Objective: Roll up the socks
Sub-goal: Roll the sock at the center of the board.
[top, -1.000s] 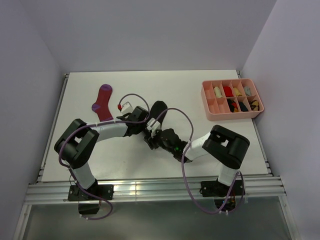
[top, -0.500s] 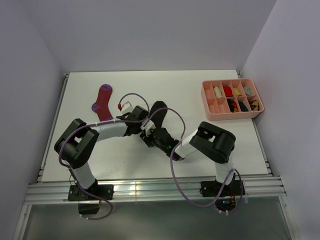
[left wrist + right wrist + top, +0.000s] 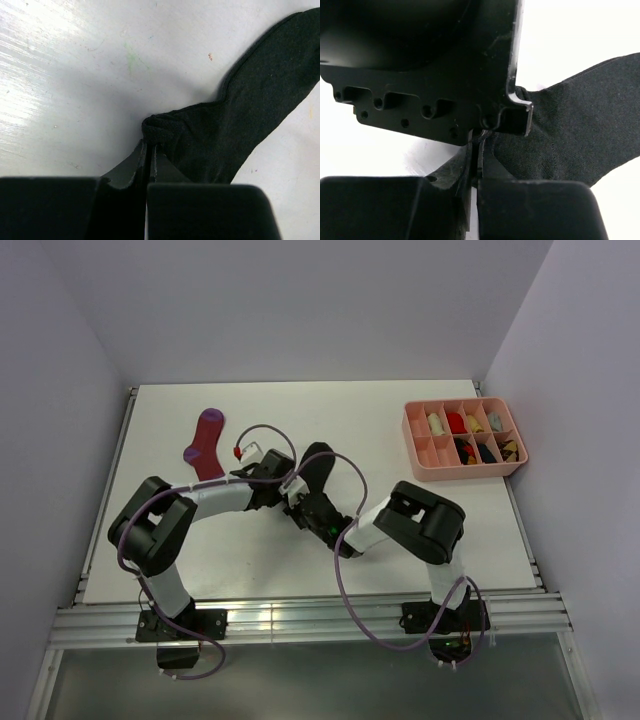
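Left claw is closed, pinching the near end of the black fabric ankle sock | right claw closed just alongside, grip on fabric unclear | sock is lying mid white desk, length running away from both claws.

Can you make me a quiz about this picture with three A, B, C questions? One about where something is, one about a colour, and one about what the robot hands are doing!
1. Where is the pink tray?
A) right side of the table
B) left side
C) between the arms

2. What colour is the sock that the left hand and the right hand pinch?
A) cream
B) black
C) green

3. How is the right hand?
A) wide open
B) out of sight
C) shut on the sock

Answers:
1 A: it sits by the table's right edge.
2 B: both wrist views show dark black fabric at the fingertips.
3 C: its fingers press together on the fabric.
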`<state>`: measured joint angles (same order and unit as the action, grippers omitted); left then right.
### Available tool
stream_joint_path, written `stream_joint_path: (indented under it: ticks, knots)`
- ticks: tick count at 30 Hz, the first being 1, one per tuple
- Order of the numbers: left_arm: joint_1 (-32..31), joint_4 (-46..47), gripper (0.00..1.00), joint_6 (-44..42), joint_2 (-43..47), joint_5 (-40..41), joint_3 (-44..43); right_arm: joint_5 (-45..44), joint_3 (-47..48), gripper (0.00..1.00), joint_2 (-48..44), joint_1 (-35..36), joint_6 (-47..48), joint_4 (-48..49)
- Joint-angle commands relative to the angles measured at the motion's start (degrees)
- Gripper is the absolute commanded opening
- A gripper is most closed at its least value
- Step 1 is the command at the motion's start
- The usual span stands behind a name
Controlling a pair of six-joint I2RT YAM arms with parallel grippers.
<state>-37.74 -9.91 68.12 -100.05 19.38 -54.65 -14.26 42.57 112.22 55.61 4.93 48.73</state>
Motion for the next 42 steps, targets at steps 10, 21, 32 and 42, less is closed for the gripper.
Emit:
stream_joint_path:
  ticks: [10, 21, 32, 42]
  knots:
    - [0.47, 0.85, 0.22, 5.0, 5.12, -0.39, 4.98, 21.54, 0.06, 0.0, -2.71, -8.5, -16.68, -10.33]
    - [1.17, 12.95, 0.48, 12.65, 17.95, 3.3, 17.82, 38.16, -0.11, 0.0, -1.93, -17.73, -35.14, -9.36]
    - [0.47, 19.4, 0.49, 11.77, 12.87, -1.0, 18.0, 46.43, -4.68, 0.0, 3.79, -22.48, -55.45, 4.26]
    - [0.21, 23.53, 0.51, 11.25, 6.63, -4.17, 16.51, 45.55, -8.11, 0.0, 6.16, -22.66, -62.32, 9.54]
